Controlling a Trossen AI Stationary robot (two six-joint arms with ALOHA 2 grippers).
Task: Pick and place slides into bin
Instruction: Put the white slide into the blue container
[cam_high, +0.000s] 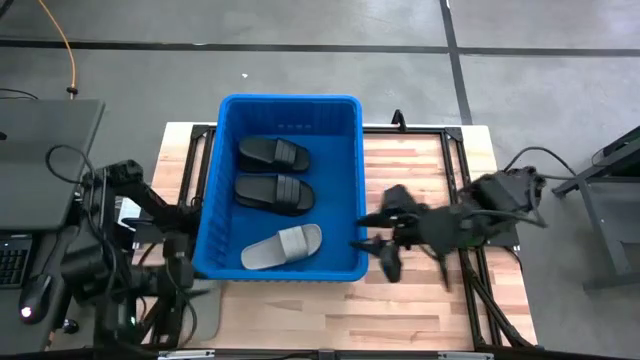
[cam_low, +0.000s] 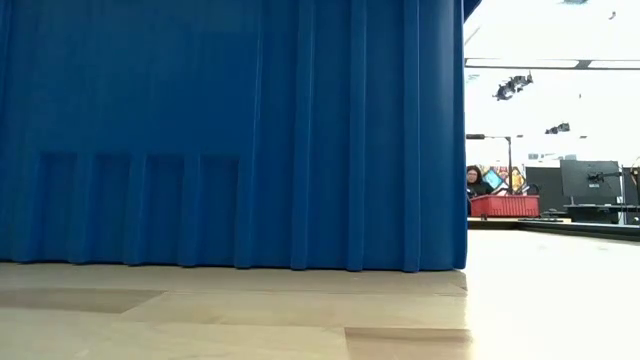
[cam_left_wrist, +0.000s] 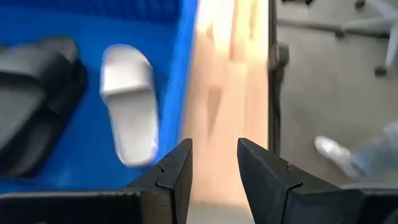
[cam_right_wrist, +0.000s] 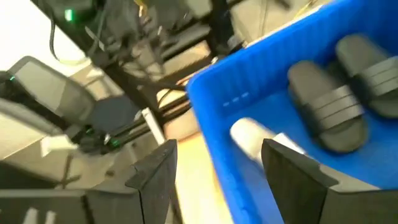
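A: From above you see the blue bin (cam_high: 285, 185) on the wooden surface (cam_high: 420, 170), with three slides inside: a black slide (cam_high: 272, 153) at the far end, a second black slide (cam_high: 274, 192) in the middle, and a light grey slide (cam_high: 282, 246) at the near end.

B: And your end effectors?

A: Your right end effector (cam_high: 378, 232) hangs just right of the bin's near right corner, fingers spread, holding nothing. Your left end effector (cam_left_wrist: 212, 163) hangs high at the bin's near left side; its wrist view shows the two dark fingers slightly apart, empty.

B: What does the level camera give you?

A: Only the bin's ribbed plastic wall (cam_low: 230, 130), filling most of the picture, standing on pale wood planks. No slides or arms show there. Far behind, a person (cam_low: 476, 182) sits near a red basket (cam_low: 504, 205).

B: The wrist cameras?

A: The left one shows the grey slide's smooth rounded sole and wide band, beside the bin's rim. The right one shows both black slides' ridged straps (cam_right_wrist: 329, 102) and one end of the grey slide.
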